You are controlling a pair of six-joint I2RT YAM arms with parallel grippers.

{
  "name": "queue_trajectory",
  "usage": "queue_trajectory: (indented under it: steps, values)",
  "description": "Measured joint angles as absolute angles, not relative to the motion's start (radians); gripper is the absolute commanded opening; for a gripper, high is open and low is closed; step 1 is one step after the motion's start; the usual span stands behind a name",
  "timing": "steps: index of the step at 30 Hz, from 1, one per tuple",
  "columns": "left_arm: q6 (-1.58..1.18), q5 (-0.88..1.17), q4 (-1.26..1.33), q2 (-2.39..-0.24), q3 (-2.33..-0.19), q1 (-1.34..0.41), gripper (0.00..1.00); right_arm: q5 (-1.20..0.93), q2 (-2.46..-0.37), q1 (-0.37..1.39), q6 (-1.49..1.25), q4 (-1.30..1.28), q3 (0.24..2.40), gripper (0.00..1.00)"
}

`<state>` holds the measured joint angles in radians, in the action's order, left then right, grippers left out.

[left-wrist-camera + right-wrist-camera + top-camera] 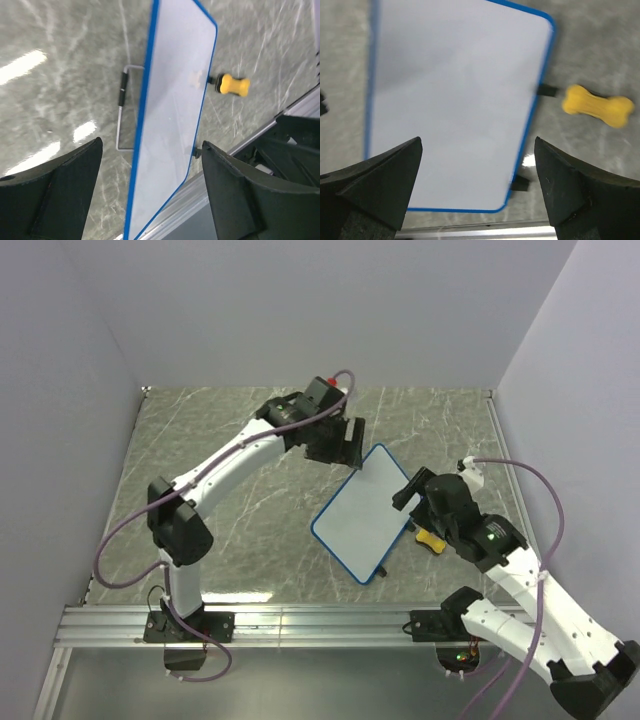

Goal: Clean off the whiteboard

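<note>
Between the left gripper and right gripper, both released, the blue-framed whiteboard looks blank.

- From the top camera the light is bright, even and soft; my arms throw only faint shadows on the table.
- In my left wrist view, white glare streaks lie across the table's glossy surface at the left.
- My right wrist view is blurred throughout: the blue edge of the whiteboard smears and the yellow eraser is soft-edged.
- There my right fingers read as near-black, almost without detail.
- A grey shade dims the whiteboard's upper left.
</note>
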<state>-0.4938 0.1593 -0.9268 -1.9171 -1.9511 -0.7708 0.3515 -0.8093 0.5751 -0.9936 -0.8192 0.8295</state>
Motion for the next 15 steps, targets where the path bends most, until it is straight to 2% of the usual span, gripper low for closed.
queue_trajectory:
  steps: [3,9,15]
  values:
    - [-0.505,0.125,-0.913,-1.85,-1.918,-0.735,0.89,0.326,-0.784,0.575,-0.944,-0.749,0.84,1.0]
    - [-0.548,-0.095,-0.856,-1.572,-1.681,-0.668,0.88,0.278,-0.872,0.575,-0.865,-0.692,0.946,1.0]
    - [-0.587,-0.233,-0.819,-1.335,-1.456,-0.571,0.88,0.246,-0.888,0.575,-0.825,-0.643,0.949,1.0]
